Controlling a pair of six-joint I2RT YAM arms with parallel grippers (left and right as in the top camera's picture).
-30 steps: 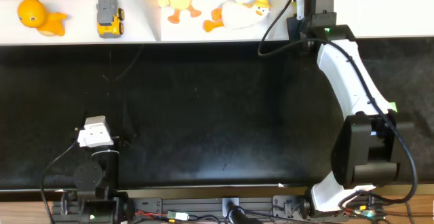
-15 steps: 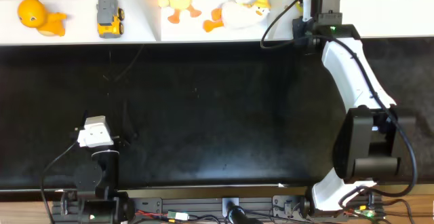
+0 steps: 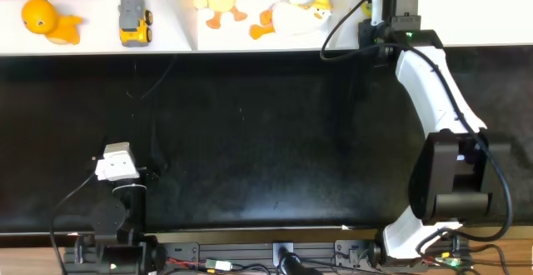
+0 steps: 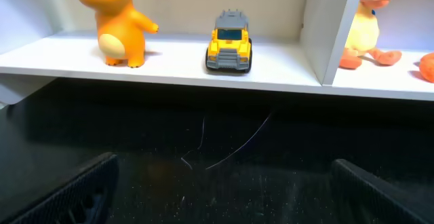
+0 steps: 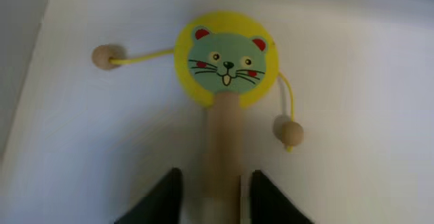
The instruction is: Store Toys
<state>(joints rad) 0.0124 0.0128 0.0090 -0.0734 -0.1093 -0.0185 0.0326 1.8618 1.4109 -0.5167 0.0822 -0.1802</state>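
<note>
Toys sat along a white shelf (image 3: 92,27) behind the black desk (image 3: 266,125). A yellow cat-faced rattle drum (image 5: 226,61) lay flat on the shelf. Its wooden handle was between the slightly parted fingers of the right gripper (image 5: 215,183), released. The left gripper (image 4: 224,170) hung wide open above the desk, facing an orange dinosaur (image 4: 115,20) and a yellow truck (image 4: 229,42).

The left gripper (image 4: 224,163) hangs over the black tabletop (image 4: 224,125) with its fingers spread wide. Straight ahead of it and well apart, a yellow and grey toy truck (image 4: 229,42) stands on the white shelf (image 4: 169,71), with an orange figure (image 4: 116,20) beside it in the same compartment. Beyond the upright divider (image 4: 329,27) sits a plush duck (image 4: 369,24).
</note>
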